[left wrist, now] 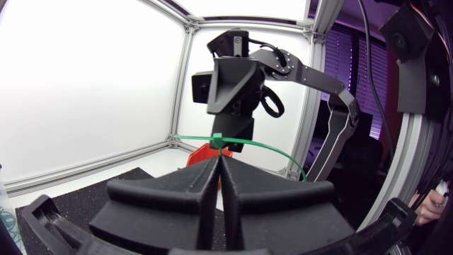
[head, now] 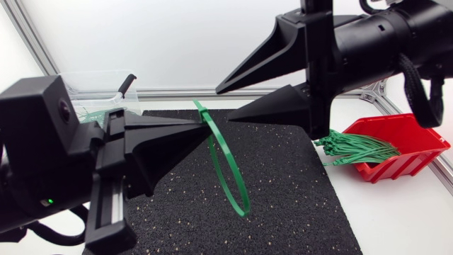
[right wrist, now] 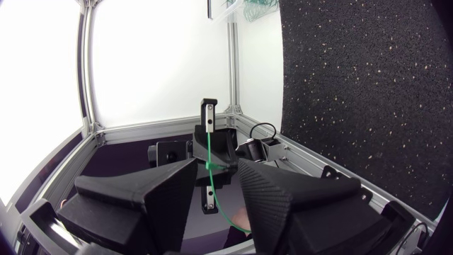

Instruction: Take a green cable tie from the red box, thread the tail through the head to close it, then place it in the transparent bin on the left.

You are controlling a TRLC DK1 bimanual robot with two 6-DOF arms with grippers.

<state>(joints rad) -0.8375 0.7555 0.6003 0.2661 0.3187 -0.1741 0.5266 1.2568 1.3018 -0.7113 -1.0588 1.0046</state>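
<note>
A green cable tie (head: 228,166) is closed into a loop that hangs over the black mat. My left gripper (head: 205,126) is shut on it near its head (left wrist: 219,142), and the loop (left wrist: 283,152) curves off to one side. Coming in from the upper right, my right gripper (head: 223,104) stands open just beside the tie's head, touching nothing. In the right wrist view the tie (right wrist: 210,145) shows ahead of the gap between the open fingers (right wrist: 262,188). The red box (head: 407,138) at right holds several green ties (head: 357,149). The transparent bin (head: 99,85) sits at the back left.
The black speckled mat (head: 283,205) covers the middle of the table. Aluminium frame rails (head: 177,92) run along the back edge. A few green ties lie in the transparent bin (right wrist: 244,8).
</note>
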